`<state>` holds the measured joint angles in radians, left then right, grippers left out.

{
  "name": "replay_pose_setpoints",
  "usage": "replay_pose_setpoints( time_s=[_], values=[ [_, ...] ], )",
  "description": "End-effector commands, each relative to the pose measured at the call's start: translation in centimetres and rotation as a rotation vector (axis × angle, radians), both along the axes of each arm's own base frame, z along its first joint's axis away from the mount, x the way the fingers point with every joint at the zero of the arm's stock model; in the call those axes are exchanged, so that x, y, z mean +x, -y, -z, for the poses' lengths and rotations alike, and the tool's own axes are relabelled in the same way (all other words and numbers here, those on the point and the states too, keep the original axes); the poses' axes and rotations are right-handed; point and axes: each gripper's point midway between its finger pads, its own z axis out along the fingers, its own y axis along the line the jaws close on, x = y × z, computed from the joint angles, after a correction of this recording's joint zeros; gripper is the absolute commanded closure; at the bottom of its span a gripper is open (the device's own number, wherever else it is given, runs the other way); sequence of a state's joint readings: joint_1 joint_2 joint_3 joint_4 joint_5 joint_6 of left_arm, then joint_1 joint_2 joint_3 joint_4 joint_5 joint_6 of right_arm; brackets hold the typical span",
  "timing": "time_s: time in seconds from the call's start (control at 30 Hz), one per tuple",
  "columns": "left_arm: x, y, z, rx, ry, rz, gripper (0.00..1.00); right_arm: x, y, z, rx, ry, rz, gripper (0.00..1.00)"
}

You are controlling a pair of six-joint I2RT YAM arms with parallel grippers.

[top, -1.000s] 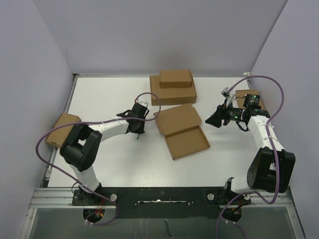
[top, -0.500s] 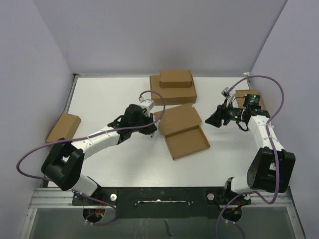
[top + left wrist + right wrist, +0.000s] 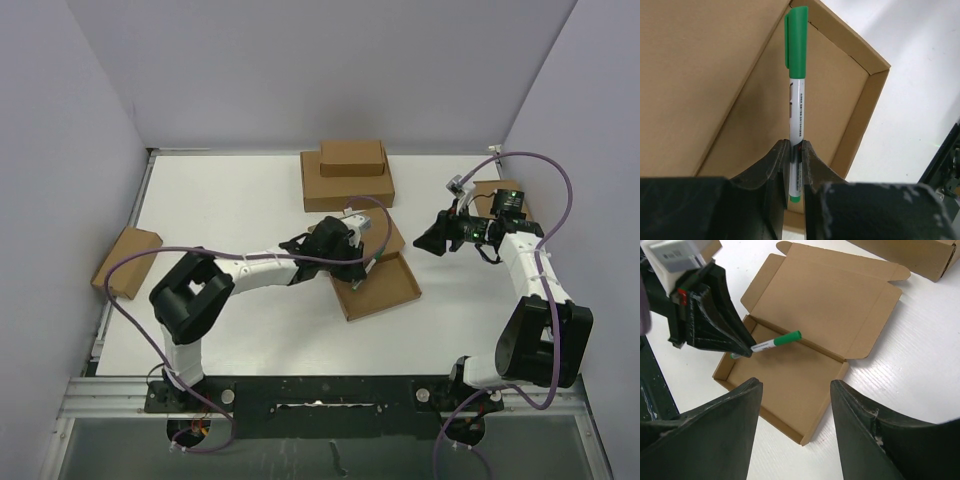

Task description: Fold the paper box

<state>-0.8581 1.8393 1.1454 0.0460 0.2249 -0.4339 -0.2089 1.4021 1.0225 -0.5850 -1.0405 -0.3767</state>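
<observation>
- Black left gripper [image 3: 795,150] was clamped on the lower end of a green-capped pen [image 3: 796,95], with the cap pointing away from the wrist.
- Pen hung over the tray of the box [image 3: 790,382], close to the fold where tray meets lid. Whether it touched the cardboard could not be told.
- Right gripper [image 3: 432,240] hovered to the right of the box, apart from it, with its jaws partly open and nothing between them.
- Box lay at mid-table between the two arms. Its tray walls stood up, and its lid lay flat and open on the far side with flaps and tabs splayed.
- Done, by my judgement: the tray was formed. Left to do: swing the lid over and tuck its flaps and tab into the tray.
- In the way: pen and left gripper sat over the tray, just where the lid would have to come down.
- Around: a stack [image 3: 347,175] of two cartons stood just behind the lid, a small carton [image 3: 126,262] sat at the table's left edge, and purple cables [image 3: 560,215] looped off the arms.
</observation>
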Motion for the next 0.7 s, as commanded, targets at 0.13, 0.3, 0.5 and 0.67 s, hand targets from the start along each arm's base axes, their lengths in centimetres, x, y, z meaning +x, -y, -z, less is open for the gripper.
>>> replay_pose_setpoints(
  time_s=[0.13, 0.3, 0.5, 0.67],
  values=[
    [0.4, 2.5, 1.4, 0.068, -0.008, 0.004, 0.94, 0.0, -0.1, -1.4, 0.018, 0.051, -0.008, 0.43],
    [0.2, 2.4, 2.0, 0.098, -0.012, -0.007, 0.80, 0.0, 0.0, -1.3, 0.020, 0.048, -0.007, 0.42],
    [0.5, 2.0, 0.8, 0.099, 0.011, -0.028, 0.59, 0.0, 0.0, -1.4, 0.020, 0.049, -0.005, 0.41],
    [0.4, 1.8, -1.6, 0.047, 0.047, -0.040, 0.55, -0.1, 0.1, -1.4, 0.021, 0.049, -0.004, 0.39]
  ],
)
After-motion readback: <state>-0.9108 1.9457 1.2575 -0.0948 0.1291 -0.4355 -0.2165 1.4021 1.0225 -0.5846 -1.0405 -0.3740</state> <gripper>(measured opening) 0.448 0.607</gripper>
